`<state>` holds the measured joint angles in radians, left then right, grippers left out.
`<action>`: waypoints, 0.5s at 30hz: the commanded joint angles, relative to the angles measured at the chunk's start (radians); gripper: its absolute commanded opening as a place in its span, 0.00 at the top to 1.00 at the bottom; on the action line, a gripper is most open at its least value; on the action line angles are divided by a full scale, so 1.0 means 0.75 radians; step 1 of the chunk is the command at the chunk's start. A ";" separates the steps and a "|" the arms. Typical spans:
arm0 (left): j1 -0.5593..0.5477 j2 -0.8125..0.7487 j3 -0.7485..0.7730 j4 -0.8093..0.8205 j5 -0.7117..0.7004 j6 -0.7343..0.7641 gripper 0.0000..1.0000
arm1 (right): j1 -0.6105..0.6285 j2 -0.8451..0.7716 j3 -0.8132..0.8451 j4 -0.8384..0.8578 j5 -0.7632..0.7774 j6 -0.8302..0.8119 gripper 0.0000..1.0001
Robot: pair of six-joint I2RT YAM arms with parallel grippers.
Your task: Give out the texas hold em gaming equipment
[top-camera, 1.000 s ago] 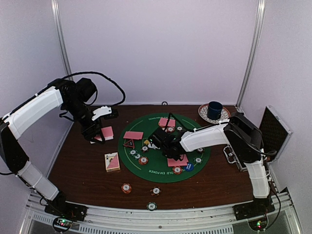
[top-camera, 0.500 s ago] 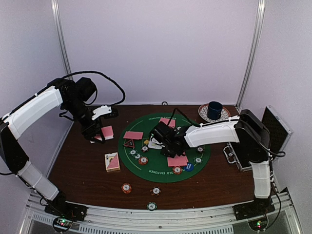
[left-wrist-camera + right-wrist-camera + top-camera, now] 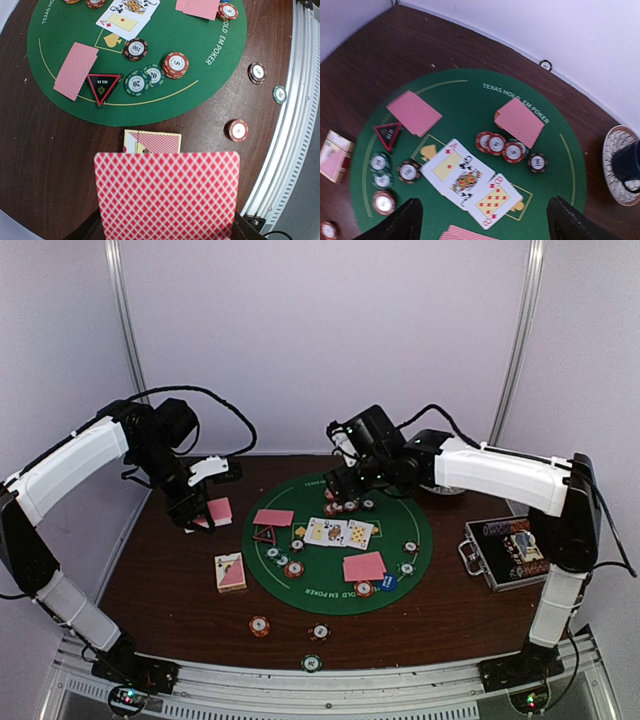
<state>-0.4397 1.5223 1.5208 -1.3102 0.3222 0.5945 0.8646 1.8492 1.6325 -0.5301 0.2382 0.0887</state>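
over the mat, right arm outstretched, right fingers spread, left fingers pinching card

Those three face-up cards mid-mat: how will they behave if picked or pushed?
The face-up cards lie flat on the green mat, so getting under an edge is probably hard; likely they slide first. They overlap, so pushing one probably drags its neighbours. Thin sheets: likely light and bendy once lifted.
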 commanded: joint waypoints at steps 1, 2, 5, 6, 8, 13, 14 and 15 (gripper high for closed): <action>-0.001 -0.003 0.025 0.030 0.019 -0.017 1.00 | -0.045 -0.075 0.042 -0.018 -0.500 0.374 0.11; -0.001 0.000 0.024 0.030 0.024 -0.018 1.00 | -0.052 -0.070 0.054 -0.009 -0.589 0.428 0.11; -0.001 0.003 0.030 0.030 0.034 -0.018 1.00 | -0.062 -0.036 0.077 0.058 -0.837 0.586 0.12; -0.001 0.001 0.028 0.030 0.039 -0.018 1.00 | -0.063 -0.017 0.087 0.084 -0.920 0.643 0.12; -0.001 0.000 0.026 0.033 0.043 -0.019 1.00 | -0.063 0.047 0.117 0.125 -1.074 0.756 0.13; -0.001 0.001 0.016 0.033 0.039 -0.012 1.00 | -0.046 0.134 0.075 0.419 -1.355 1.065 0.15; -0.001 0.001 0.014 0.033 0.039 -0.009 1.00 | -0.039 0.146 0.073 0.464 -1.386 1.104 0.15; -0.001 0.000 0.014 0.035 0.039 -0.008 1.00 | -0.031 0.157 0.080 0.481 -1.402 1.122 0.15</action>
<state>-0.4397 1.5223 1.5208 -1.3094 0.3294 0.5888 0.8249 1.9415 1.6955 -0.3405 -0.6182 0.7395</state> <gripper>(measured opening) 0.675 0.852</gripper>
